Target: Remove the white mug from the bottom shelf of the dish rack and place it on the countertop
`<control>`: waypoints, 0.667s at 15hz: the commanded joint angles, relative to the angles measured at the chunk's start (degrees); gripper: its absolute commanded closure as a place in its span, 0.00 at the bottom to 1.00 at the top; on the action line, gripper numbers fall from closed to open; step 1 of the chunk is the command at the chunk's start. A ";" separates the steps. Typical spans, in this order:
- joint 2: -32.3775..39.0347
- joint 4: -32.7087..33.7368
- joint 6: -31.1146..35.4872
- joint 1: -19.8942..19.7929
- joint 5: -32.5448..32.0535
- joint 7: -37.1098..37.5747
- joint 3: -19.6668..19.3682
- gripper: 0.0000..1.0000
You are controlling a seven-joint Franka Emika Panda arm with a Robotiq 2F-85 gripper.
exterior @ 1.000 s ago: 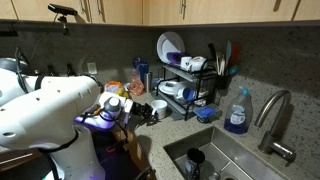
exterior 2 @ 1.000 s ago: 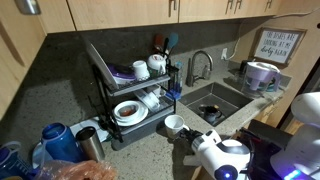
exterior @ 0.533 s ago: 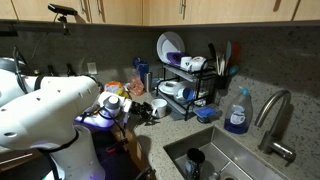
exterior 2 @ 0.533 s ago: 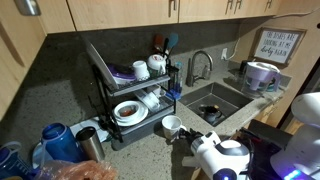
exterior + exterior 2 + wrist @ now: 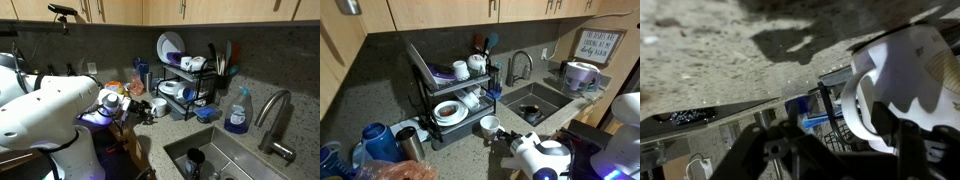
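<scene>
The claw (image 5: 147, 110) is in view beside the white mug, and its jaws are open, so I can tell that it is released. One white mug (image 5: 490, 124) stands upright on the counter (image 5: 470, 155), just in front of the dish rack (image 5: 455, 88), near the sink (image 5: 535, 100). One large plate (image 5: 450, 111) lies on the bottom shelf (image 5: 460, 128).

White arm (image 5: 50, 112) folded low and reaching forward, dark pincer (image 5: 845, 150) at its tip, jaws spread apart
</scene>
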 commanded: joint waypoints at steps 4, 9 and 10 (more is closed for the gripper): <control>11.03 -4.56 2.38 -0.20 -1.28 -1.85 -3.41 0.00; 18.55 -7.40 6.01 -0.84 -1.72 -3.85 -6.24 0.00; 20.77 -8.05 7.45 -1.11 -1.87 -4.71 -6.93 0.00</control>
